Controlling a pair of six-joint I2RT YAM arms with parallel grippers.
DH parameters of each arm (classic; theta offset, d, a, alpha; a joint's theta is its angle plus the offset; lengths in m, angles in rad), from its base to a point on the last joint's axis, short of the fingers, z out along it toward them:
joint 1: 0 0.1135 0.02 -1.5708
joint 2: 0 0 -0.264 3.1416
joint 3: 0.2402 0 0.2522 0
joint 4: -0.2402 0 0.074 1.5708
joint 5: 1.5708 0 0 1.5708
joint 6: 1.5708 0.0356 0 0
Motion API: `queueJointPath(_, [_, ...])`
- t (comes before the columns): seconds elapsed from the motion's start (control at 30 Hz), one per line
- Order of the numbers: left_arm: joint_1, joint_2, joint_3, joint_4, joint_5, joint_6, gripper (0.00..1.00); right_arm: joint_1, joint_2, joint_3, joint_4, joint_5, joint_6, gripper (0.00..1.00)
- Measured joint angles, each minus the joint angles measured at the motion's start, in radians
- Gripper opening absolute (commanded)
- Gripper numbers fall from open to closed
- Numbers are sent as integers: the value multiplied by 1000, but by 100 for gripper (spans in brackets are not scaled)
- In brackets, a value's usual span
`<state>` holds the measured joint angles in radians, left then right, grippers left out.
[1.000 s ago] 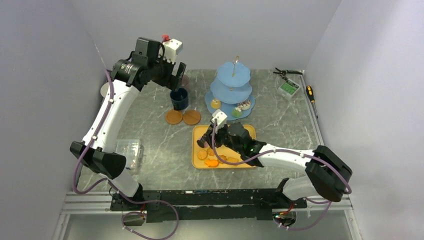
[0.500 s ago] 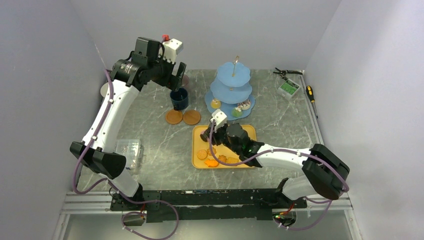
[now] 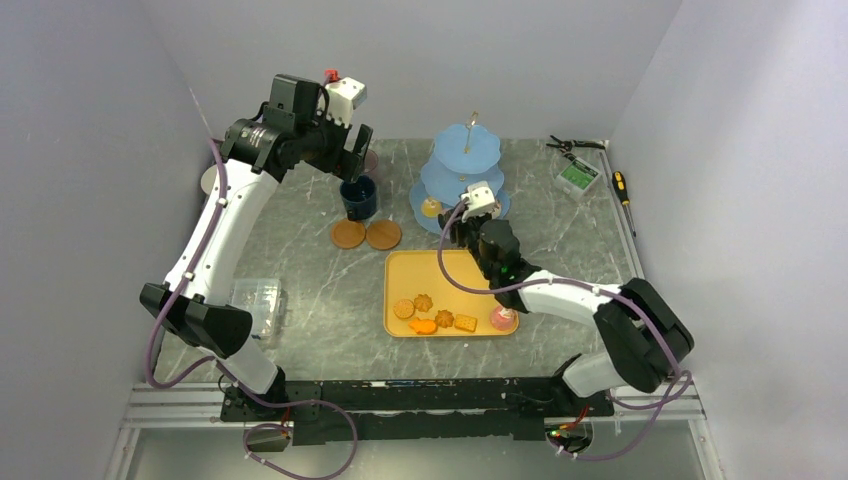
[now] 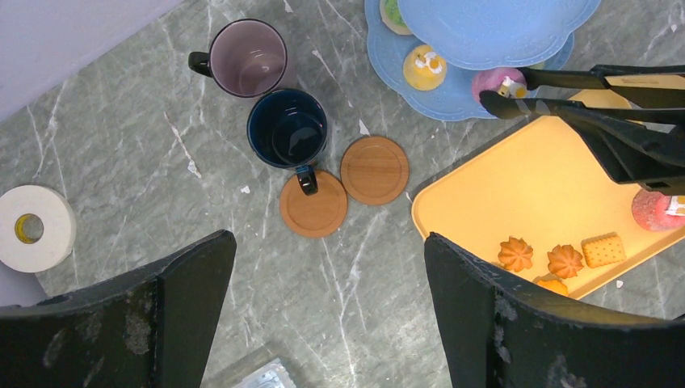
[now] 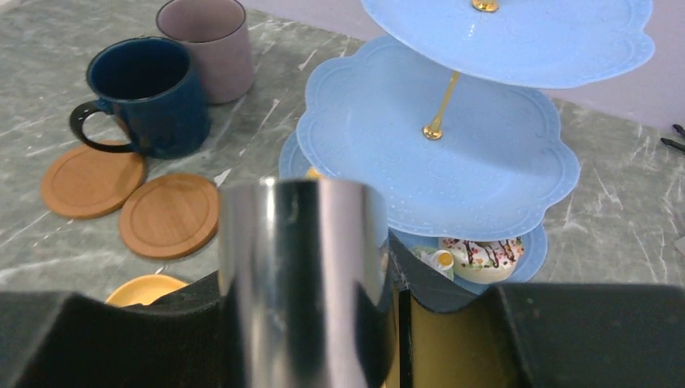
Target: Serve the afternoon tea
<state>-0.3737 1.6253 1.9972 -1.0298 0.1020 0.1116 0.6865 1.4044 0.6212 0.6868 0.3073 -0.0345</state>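
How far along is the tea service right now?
Partly done. A yellow doughnut and an iced cake sit on the bottom tier of the stand. The right hand holds tongs gripping a pink cake at that tier's edge. Left: biscuits and a pink cupcake on the tray; the dark-blue mug and mauve mug stand off the coasters, under the open left hand.

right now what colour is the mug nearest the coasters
Dark blue, inside and out. The mug shows best in the left wrist view.
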Motion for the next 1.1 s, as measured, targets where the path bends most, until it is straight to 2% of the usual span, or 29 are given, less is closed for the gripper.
queueJointPath(0.33, [0, 0, 0, 0, 0, 0, 93, -20, 170, 19, 120, 61, 0, 33])
queueJointPath(0.53, [0, 0, 0, 0, 0, 3, 93, -20, 214, 19, 177, 99, 3, 45])
queueJointPath(0.67, [0, 0, 0, 0, 5, 3, 93, -20, 215, 19, 193, 107, 14, 53])
queueJointPath(0.9, [0, 0, 0, 0, 10, 3, 93, -20, 186, 9, 185, 108, 21, 55])
queueJointPath(1.1, [0, 0, 1, 0, 16, 3, 93, -20, 68, -29, 158, 106, 44, 58])
